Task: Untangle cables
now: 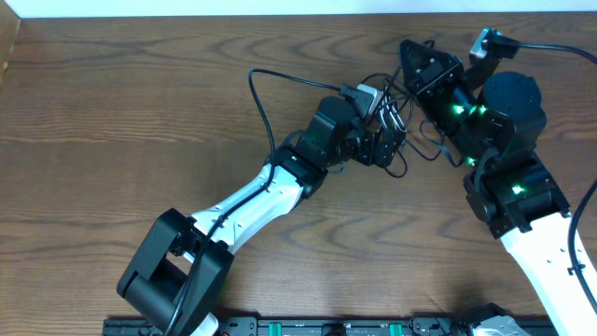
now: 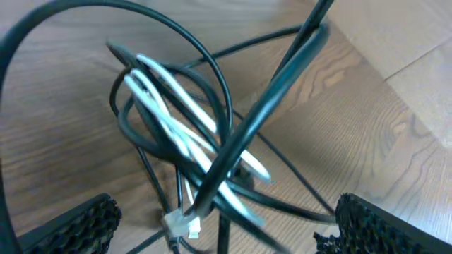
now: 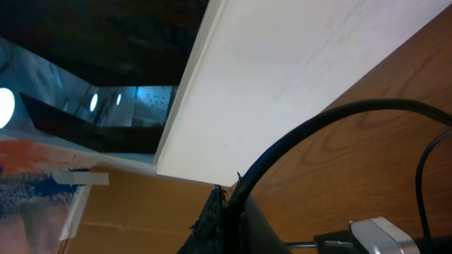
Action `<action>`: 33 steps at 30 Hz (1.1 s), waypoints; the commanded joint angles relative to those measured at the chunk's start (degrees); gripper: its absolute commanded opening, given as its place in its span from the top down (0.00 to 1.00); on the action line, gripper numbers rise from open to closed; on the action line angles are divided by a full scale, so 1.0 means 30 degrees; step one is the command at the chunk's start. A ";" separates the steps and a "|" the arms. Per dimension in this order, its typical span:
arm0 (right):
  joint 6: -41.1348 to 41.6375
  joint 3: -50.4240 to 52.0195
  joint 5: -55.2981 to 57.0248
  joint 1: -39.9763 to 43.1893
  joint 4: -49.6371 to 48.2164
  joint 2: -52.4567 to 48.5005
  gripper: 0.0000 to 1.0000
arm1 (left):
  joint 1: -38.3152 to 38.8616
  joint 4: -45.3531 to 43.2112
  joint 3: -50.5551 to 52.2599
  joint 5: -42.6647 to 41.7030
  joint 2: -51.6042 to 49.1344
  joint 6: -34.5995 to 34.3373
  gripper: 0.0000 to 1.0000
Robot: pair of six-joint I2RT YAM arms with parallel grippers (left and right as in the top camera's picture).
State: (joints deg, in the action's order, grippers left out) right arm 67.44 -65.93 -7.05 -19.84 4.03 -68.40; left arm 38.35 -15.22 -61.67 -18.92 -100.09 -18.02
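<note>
The cables hang in a tangle of thin black cords and one white cord right of the table's middle. My left arm's own black cable loops out to the left. My left gripper is open at the tangle's near left side. In the left wrist view its fingers stand wide apart around the black loops, the white cord and its pale plug. My right gripper is at the tangle's far right. The right wrist view shows it shut on a black cable. My left arm's silver camera shows beside it.
The brown wooden table ends at a white board along the back, which also shows in the right wrist view. The right arm's own thick black cable runs off to the right.
</note>
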 commanded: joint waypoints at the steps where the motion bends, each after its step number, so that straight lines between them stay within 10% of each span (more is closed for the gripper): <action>1: 0.0168 -0.0270 -0.0525 0.0080 -0.0007 0.0007 0.99 | 0.0000 -0.0423 -0.0138 0.0204 -0.0219 -0.0117 0.02; 6: 0.0313 -0.0270 -0.0736 0.0080 0.0007 0.0007 0.99 | 0.0204 -0.0495 -0.0138 0.0211 -0.0233 -0.0109 0.00; 14: 0.0306 -0.0270 -0.0925 0.0080 0.0015 0.0007 0.99 | 0.0546 -0.0612 -0.0146 0.0204 -0.0852 -0.0109 0.90; 33: -0.2033 -0.0270 0.4357 0.1355 0.2681 0.0007 0.99 | -0.1333 0.4721 -0.0146 0.0029 -0.0306 0.1282 0.92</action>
State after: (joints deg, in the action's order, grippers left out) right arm 64.53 -65.49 -1.26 -17.89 11.94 -69.17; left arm 37.17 -5.28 -62.72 -18.94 -101.14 -18.74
